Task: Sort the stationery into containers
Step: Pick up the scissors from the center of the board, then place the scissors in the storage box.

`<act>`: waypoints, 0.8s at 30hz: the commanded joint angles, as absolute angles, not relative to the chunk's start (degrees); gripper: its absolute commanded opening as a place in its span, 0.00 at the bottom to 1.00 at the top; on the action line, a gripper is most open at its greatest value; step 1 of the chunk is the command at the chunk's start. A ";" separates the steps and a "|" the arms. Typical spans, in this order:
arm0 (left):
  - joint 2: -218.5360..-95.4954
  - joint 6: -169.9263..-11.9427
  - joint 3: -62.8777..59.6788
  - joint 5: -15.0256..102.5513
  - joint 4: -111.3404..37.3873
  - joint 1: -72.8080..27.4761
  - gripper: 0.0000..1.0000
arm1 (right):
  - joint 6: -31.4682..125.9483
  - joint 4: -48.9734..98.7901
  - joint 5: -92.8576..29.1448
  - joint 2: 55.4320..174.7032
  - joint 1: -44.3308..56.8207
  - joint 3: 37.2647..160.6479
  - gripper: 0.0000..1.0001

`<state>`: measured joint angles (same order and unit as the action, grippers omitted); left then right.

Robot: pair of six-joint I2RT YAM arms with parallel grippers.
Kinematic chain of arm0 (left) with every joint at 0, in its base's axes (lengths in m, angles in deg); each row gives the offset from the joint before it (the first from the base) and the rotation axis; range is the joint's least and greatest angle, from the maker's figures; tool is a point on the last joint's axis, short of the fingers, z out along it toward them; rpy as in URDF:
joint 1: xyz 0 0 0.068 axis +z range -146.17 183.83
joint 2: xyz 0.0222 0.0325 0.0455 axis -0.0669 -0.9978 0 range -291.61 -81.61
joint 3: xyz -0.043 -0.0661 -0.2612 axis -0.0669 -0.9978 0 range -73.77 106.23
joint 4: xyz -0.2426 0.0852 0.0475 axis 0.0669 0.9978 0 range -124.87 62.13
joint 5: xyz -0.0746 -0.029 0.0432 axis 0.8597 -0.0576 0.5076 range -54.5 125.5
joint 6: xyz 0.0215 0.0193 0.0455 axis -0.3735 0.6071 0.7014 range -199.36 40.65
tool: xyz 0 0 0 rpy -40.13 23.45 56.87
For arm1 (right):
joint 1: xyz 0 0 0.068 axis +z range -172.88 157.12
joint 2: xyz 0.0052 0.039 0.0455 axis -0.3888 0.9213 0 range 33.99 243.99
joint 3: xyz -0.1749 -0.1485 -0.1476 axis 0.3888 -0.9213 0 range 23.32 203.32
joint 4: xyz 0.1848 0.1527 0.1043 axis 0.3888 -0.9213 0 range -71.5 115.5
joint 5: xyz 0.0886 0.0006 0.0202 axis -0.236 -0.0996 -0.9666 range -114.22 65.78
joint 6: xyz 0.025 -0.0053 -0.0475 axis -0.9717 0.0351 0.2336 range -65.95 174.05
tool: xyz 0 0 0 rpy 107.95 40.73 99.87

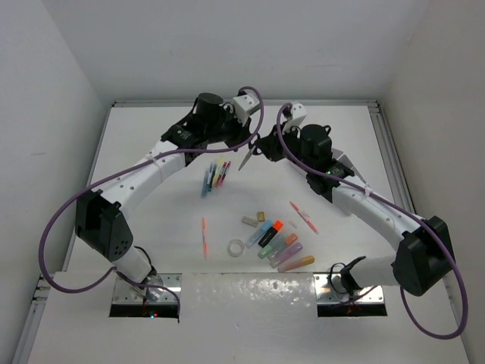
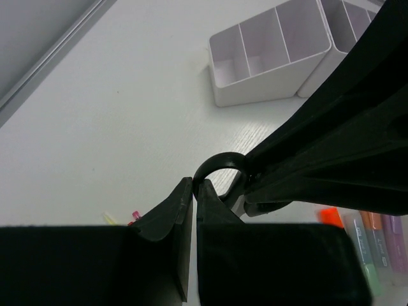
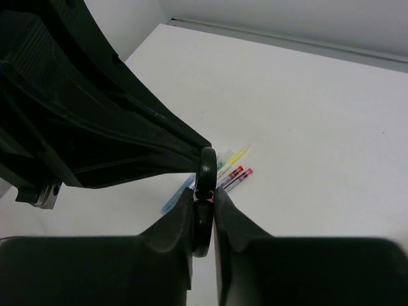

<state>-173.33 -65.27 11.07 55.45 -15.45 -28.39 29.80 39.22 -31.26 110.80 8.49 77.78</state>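
Note:
A pair of black-handled scissors hangs above the table between both arms, blades pointing down. My left gripper is shut, its tips pinching one handle ring. My right gripper is shut on the other black ring, which stands upright between its fingers. In the top view the two grippers, left and right, meet tip to tip. The lilac-white container, with several open compartments, lies beyond the left fingers; the top view shows only parts of it.
Thin pens lie under the scissors. An orange pen, a red pen, pastel highlighters, a clear tape ring and small erasers lie nearer the bases. Purple cables loop along both arms.

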 commanded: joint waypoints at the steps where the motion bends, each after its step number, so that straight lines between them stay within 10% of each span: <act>1: -170.20 -66.43 10.61 57.56 -19.49 -29.04 0.00 | 29.44 42.64 -30.55 110.71 9.02 78.08 0.08; 5: -169.85 -67.49 9.47 57.56 -20.37 -29.13 0.00 | 29.45 41.42 -26.60 109.40 8.94 77.55 0.00; 9: -167.84 -70.30 6.66 55.81 -21.42 -29.13 0.99 | 26.73 37.73 -10.83 105.28 7.27 76.15 0.00; 24: -156.94 -74.78 -10.13 14.50 -21.25 -28.07 1.00 | 31.56 22.43 34.83 94.11 3.32 76.94 0.00</act>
<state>-159.21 -72.63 -8.86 22.86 -19.65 -28.33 30.57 24.88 22.88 94.32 5.19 76.07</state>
